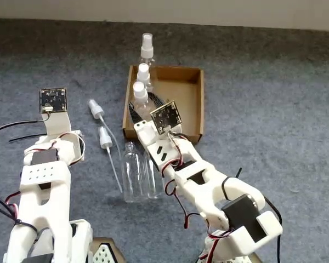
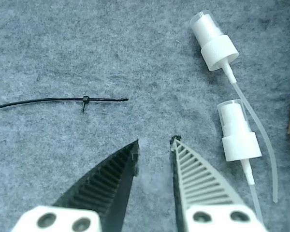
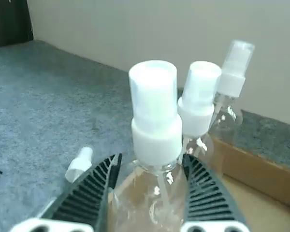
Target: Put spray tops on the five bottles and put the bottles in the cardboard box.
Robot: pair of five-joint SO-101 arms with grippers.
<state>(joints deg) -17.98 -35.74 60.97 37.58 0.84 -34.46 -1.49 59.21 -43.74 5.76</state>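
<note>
We see the right gripper clamped on the shoulders of an upright capped bottle, at the near-left part of the cardboard box. We can't tell if its base is on the box floor.

A second capped bottle stands upright in the box's far-left corner, just beyond the held one. A third capped bottle is upright at the far wall. It looks just outside the box, but we can't confirm that.

Two bare bottles lie side by side, touching, on the grey carpet. They sit just near of the box, left of the right arm, with their necks pointing far.

Two loose spray tops, dip tubes attached, lie on the carpet left of the box, between it and the left arm. One is farther than the other, and they are close but apart.

The left gripper hangs over bare carpet on the left. Its jaws are parted by a narrow gap with nothing between them. The spray tops are just right of it.

A black cable tie lies on the carpet beyond its tips.
</note>
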